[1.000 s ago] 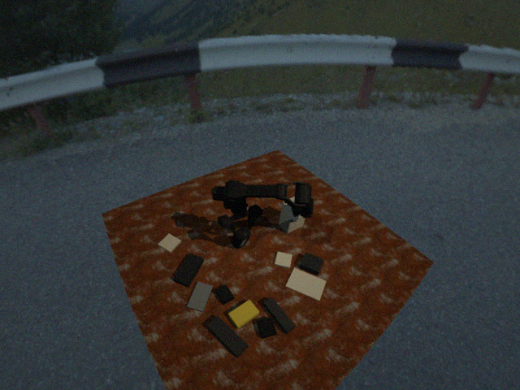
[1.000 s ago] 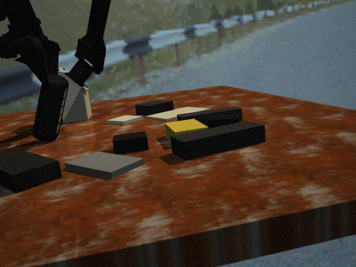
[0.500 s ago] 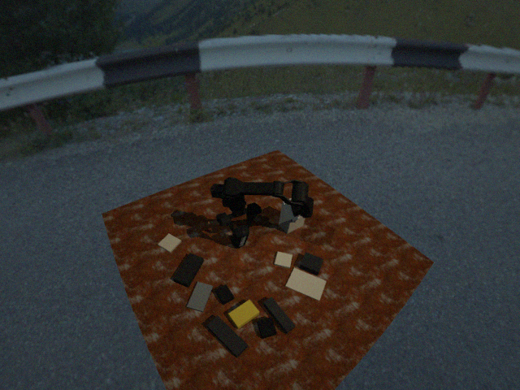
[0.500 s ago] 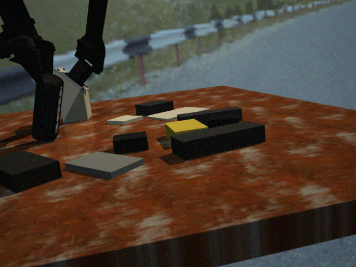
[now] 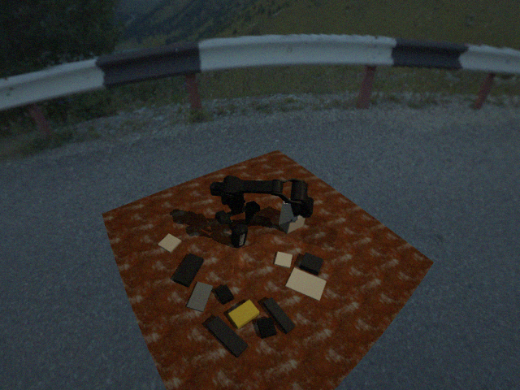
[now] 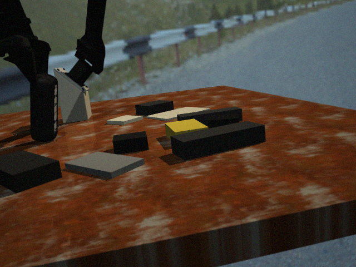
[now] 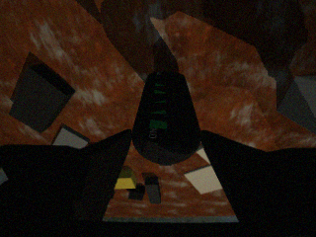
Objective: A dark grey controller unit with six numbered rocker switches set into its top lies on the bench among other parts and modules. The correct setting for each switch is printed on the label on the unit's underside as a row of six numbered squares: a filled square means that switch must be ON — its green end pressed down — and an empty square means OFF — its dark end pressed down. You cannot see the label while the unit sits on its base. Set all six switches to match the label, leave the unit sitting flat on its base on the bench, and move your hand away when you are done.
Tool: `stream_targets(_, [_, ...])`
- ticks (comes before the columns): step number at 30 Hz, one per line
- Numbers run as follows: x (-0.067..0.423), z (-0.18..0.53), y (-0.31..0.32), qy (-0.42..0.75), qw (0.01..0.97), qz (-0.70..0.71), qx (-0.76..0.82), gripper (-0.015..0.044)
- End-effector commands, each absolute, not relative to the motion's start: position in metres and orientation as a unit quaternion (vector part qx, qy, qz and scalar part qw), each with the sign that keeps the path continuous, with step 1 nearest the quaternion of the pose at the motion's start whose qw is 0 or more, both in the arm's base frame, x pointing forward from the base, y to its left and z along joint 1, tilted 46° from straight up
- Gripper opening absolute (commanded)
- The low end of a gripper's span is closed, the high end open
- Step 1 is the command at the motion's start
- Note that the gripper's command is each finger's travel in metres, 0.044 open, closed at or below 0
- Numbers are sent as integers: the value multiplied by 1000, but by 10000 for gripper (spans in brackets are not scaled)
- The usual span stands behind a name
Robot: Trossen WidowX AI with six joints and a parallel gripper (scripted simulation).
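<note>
Pincer (image 7: 166, 143) grasping the dark grey controller unit (image 6: 43, 107) between widely spread jaws, the unit held upright just above the rust-mottled desk (image 6: 230, 178) near its far edge. The wrist view alone shows the green rocker switches (image 7: 158, 106) along its face. Exterior view shows flat blocks, matte and box-shaped: a yellow block (image 6: 185, 126), a grey slab (image 6: 104, 164)

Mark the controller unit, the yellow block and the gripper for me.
controller unit (image 6: 43, 107): exterior view, on its dark side as it is held upright.
yellow block (image 6: 185, 125): exterior view, middle of its top face.
gripper (image 7: 165, 148): wrist view, between the fingers, closed around the unit's near end.
</note>
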State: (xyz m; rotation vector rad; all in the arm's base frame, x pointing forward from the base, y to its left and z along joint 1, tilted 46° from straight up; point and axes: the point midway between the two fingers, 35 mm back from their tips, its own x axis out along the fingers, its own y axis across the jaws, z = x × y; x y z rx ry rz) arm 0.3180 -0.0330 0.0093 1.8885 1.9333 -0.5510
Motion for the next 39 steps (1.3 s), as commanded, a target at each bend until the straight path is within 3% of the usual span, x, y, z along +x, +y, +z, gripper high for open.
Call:
stream_targets(1, [317,1,-34,692,196,-203,665,338])
stream_targets(39, [317,-20,-53,682,227,-233,655,338])
